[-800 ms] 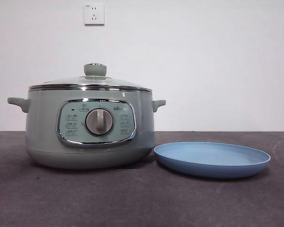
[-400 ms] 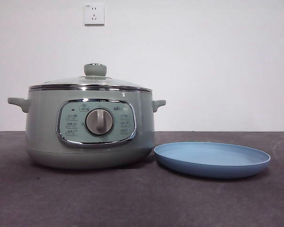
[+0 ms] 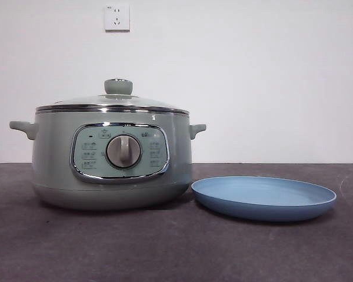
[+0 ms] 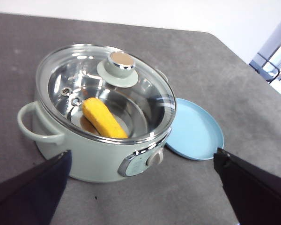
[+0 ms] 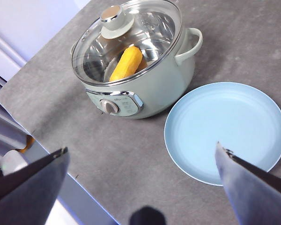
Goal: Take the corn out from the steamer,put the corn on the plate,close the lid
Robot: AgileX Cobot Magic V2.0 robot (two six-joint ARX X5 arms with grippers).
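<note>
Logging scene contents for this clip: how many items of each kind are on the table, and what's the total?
Steamer: 1
Lid, seated on the steamer: 1
Corn, inside under the lid: 1
Plate, beside the steamer: 1
Total: 4

Left gripper and right gripper both hang open above the table.

Lid point(image 3: 118, 98) closed on steamer point(image 3: 112, 155), corn point(image 4: 103, 118) inside, empty plate point(image 3: 263, 198) beside

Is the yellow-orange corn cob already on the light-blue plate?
No. The yellow-orange corn cob lies inside the sage-green steamer pot under the closed glass lid; the light-blue plate is bare.
</note>
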